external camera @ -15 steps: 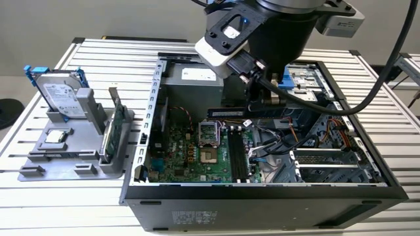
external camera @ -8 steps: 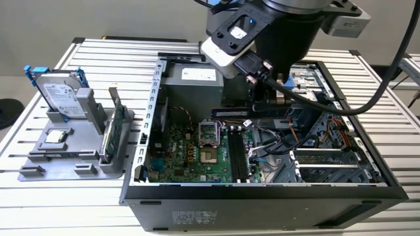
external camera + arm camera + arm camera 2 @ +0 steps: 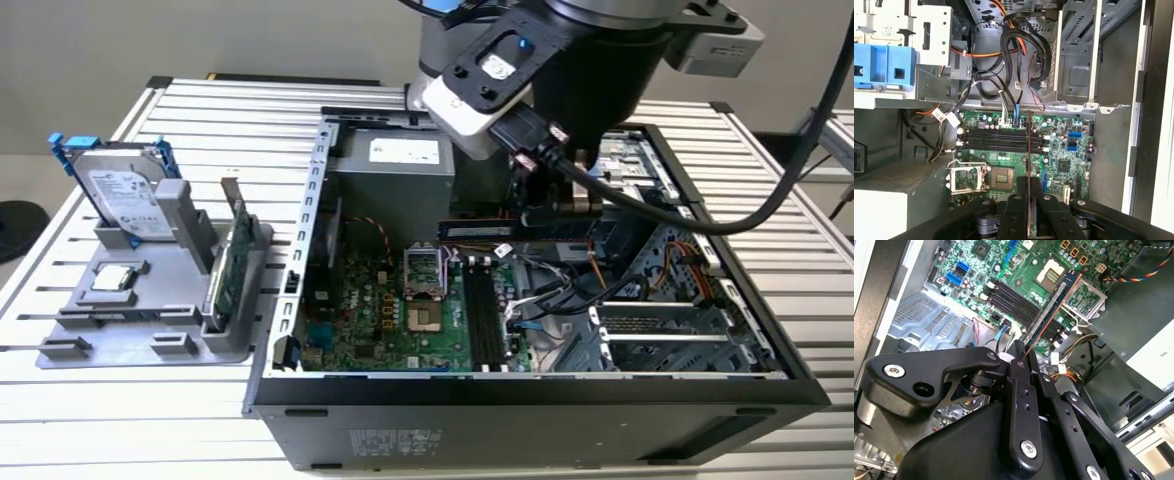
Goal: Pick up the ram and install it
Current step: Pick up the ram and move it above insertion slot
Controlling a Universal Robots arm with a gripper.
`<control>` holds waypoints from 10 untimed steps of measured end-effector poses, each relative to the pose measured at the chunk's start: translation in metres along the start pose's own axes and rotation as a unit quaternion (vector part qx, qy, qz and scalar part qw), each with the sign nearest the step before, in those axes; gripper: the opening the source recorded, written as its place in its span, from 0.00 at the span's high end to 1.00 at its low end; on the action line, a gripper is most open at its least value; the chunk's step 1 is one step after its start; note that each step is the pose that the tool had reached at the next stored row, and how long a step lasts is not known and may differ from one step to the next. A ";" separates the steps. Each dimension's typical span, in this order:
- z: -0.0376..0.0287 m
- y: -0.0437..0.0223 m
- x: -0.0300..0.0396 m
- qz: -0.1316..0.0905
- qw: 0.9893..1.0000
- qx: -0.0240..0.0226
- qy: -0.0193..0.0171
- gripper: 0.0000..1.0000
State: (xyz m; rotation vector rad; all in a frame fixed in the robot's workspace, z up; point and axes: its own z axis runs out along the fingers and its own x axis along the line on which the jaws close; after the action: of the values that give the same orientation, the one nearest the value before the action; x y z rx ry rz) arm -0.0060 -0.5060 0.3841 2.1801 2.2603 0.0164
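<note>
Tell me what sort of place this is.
Probably a robotics lab bench for PC assembly: an open computer case on a slatted metal table, a parts jig with a hard drive beside it, and a robot arm holding the ram over the motherboard.

Room inventory, for your reference:
- Table (image 3: 147,420): slatted pale metal top; you find it beneath the pincer (image 3: 537,215), reaching out on all sides.
- Wall (image 3: 200,40): plain, pale, beyond the pincer, past the table's far edge.
- Floor (image 3: 27,180): pale, far toward the exterior view's left of the pincer, bearing a dark round shape (image 3: 11,230).
- Light: soft, even.
</note>
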 end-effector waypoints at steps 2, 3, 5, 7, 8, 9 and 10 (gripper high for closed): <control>0.0000 0.0018 -0.0001 0.000 1.000 0.000 0.000 1.00; 0.0000 0.0026 -0.0001 0.000 1.000 0.000 0.000 1.00; 0.0000 0.0043 -0.0001 0.000 1.000 0.000 0.000 1.00; 0.0000 0.0060 -0.0002 0.000 1.000 0.000 0.000 1.00; 0.0000 0.0068 -0.0002 0.000 1.000 0.000 0.000 1.00; 0.0000 0.0076 -0.0003 0.000 1.000 0.000 0.000 1.00; 0.0001 0.0085 -0.0003 0.000 1.000 0.000 0.000 1.00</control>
State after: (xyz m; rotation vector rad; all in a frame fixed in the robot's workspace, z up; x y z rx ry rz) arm 0.0025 -0.5059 0.3841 2.1801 2.2601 0.0162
